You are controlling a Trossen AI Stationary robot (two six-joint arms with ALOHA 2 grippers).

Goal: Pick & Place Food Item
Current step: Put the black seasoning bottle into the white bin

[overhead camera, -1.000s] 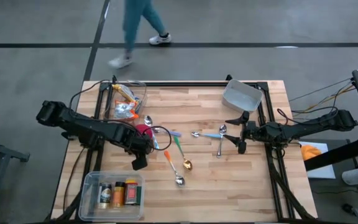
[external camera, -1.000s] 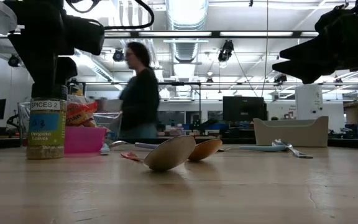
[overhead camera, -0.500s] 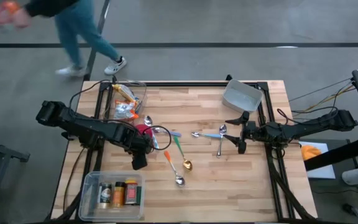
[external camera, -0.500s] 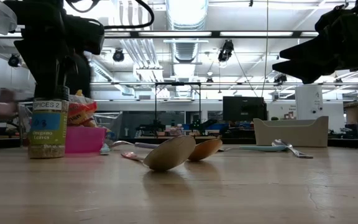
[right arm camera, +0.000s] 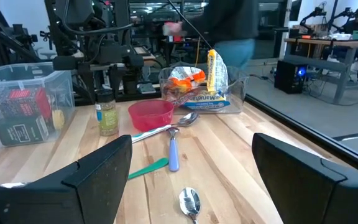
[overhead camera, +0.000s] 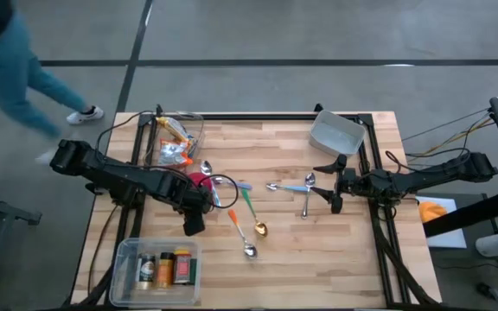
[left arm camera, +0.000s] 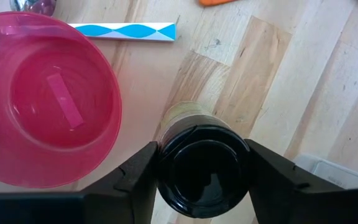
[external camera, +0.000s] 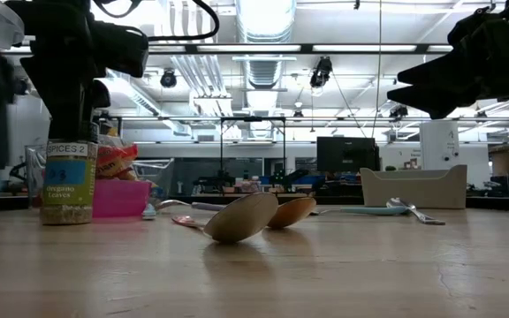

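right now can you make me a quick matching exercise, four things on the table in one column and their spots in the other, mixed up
Things:
1. spice jar
2. pink bowl
3. grey tray
4. clear bin of spice containers

Places:
A. near left corner of the table, seen from above
B. between the left gripper's fingers, standing upright on the wood
C. far side, towards the right arm
D. right beside the held jar, empty apart from a small pink strip

Pairs: 1-B, 2-D, 3-C, 4-A
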